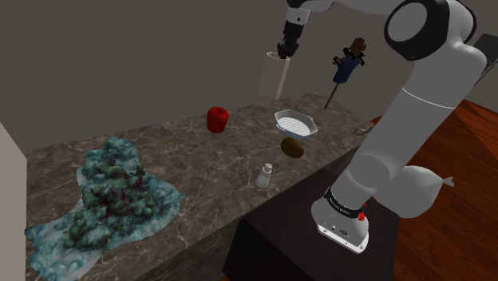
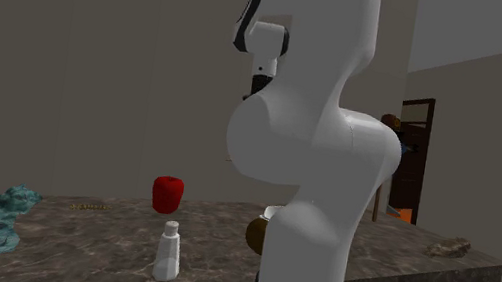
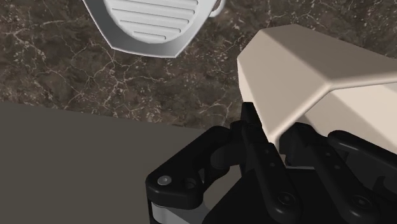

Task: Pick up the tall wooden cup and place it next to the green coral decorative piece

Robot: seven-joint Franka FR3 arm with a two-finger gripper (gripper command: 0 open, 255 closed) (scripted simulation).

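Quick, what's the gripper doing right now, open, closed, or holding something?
Gripper: closed on the cup, clasping its wall at the rim.

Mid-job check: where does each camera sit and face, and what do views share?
Shoulder view: beside the stand, looking down over the counter; the arm reaches to the tall cup.
Second exterior view: behind the arm, facing across the counter; its white links block the middle.
Wrist view: on the hand, looking down at the cup and white strainer.
Shared: red object and shaker in both exterior views.
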